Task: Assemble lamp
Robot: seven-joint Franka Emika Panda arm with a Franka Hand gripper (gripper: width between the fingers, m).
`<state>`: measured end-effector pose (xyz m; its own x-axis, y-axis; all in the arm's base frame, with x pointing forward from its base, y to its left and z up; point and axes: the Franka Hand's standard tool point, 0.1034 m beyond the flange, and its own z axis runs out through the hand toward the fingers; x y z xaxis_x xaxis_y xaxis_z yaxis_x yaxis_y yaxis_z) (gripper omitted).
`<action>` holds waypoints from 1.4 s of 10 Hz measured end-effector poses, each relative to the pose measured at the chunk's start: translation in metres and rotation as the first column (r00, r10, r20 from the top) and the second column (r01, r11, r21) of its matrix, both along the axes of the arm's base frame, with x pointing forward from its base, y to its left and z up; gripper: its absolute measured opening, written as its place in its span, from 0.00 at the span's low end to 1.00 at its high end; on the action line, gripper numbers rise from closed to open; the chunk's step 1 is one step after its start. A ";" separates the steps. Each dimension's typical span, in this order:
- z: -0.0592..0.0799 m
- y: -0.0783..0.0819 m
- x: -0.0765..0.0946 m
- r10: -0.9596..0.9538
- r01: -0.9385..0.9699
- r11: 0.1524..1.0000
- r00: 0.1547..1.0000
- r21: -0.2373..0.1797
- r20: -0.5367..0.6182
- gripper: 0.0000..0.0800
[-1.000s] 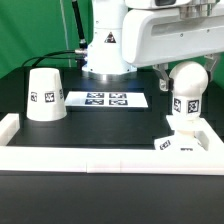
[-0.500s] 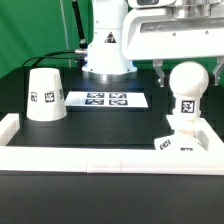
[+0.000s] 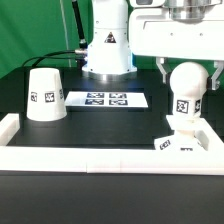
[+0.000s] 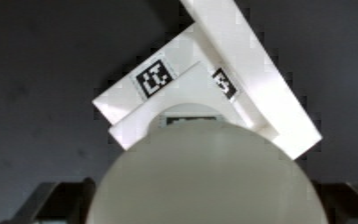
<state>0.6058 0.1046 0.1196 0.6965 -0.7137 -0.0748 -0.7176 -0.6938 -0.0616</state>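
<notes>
The ball-shaped bulb (image 3: 187, 85) stands upright on its stem on the small flat square base (image 3: 180, 143) at the exterior view's right. My gripper (image 3: 187, 72) comes down from above, one dark finger on each side of the ball, shut on it. In the wrist view the bulb (image 4: 201, 170) fills the foreground between my fingers (image 4: 55, 200), with the tagged base (image 4: 167, 85) beneath it. The tapered shade (image 3: 44, 95) stands mouth down on the black table at the exterior view's left, far from the gripper.
The marker board (image 3: 107, 99) lies flat in the middle of the table, in front of the robot's pedestal (image 3: 108, 50). A low white wall (image 3: 90, 158) runs along the near edge and turns back at both ends, close to the base.
My hand has turned about the bulb's upright axis, and the tag on the bulb's stem has shifted toward the exterior view's left. The base and shade have not moved.
</notes>
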 end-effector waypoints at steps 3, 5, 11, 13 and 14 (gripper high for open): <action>0.000 0.001 0.000 -0.138 0.138 0.990 0.990 0.008 -0.017 0.72; 0.000 0.002 0.000 -0.193 0.193 0.981 0.981 0.010 -0.024 0.72; -0.002 0.002 -0.001 0.120 -0.120 0.993 0.993 0.014 0.009 0.87; -0.001 0.003 -0.001 0.285 -0.285 0.958 0.958 0.012 0.028 0.87; -0.001 0.003 -0.001 0.386 -0.387 0.922 0.922 0.009 0.038 0.87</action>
